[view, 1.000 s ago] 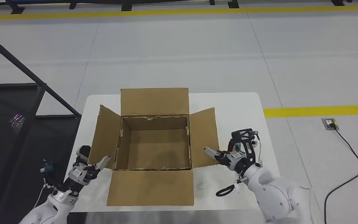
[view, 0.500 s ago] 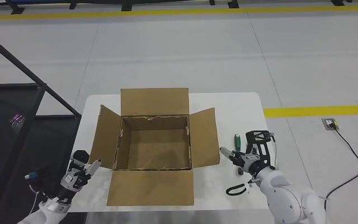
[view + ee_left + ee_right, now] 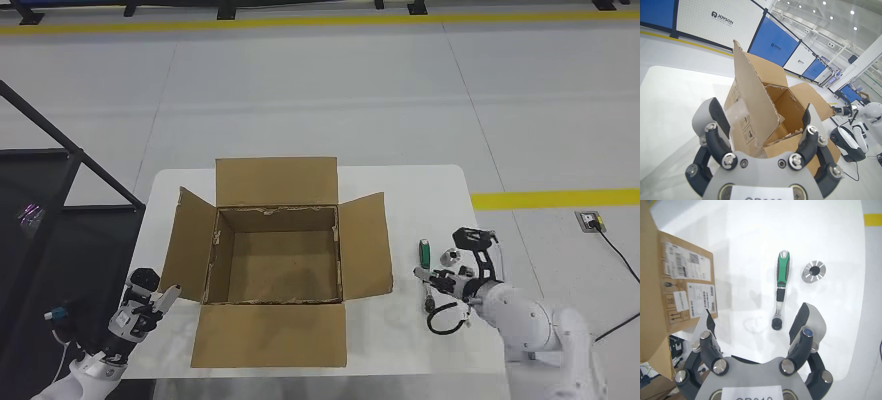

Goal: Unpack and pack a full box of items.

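Top view: the cardboard box sits mid-frame on the white counter, all four flaps spread outward. The left gripper hangs at lower left beside the box's left flap. The right gripper is at right, near a green-handled ratchet.

Left wrist view: the left gripper is released, fingers wide, facing a box corner.

Right wrist view: the right gripper is released too. The ratchet lies flat on the counter, head toward the gripper, a slotted metal ring just beside its handle.
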Robot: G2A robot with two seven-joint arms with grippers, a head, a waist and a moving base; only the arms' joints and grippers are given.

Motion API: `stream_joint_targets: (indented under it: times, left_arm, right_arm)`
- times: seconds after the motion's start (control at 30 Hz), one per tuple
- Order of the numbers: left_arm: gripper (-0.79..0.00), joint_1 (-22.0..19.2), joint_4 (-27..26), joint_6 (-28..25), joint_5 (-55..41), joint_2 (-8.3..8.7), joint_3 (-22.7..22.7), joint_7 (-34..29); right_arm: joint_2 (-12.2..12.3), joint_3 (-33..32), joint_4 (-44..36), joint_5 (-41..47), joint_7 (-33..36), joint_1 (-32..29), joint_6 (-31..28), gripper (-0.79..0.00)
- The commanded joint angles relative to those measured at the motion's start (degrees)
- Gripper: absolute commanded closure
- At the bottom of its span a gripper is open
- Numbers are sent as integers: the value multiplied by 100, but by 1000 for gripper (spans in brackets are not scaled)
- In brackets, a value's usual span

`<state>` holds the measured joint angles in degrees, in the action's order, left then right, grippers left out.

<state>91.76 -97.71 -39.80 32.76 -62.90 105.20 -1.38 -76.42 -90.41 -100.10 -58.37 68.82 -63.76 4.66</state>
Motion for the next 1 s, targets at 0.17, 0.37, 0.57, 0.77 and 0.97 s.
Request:
stream_joint_targets:
  times: [0.17,0.37,0.57,0.77,0.97]
  left_arm:
    - [-785,0,0,0,-1,0,0,0]
    - [-785,0,0,0,-1,0,0,0]
    - [-785,0,0,0,-1,0,0,0]
    - [-785,0,0,0,-1,0,0,0]
    - [-785,0,0,0,-1,0,0,0]
  right_arm:
    - [-1,460,1473,-414,633,1091,516,-591]
    - [0,776,2245,-593,1036,1577,570,-382]
    - [-11,1046,2604,-740,1034,1819,568,-379]
    - [-47,1313,3070,-757,989,2107,593,-363]
    - [-85,1538,3631,-785,993,2447,624,-326]
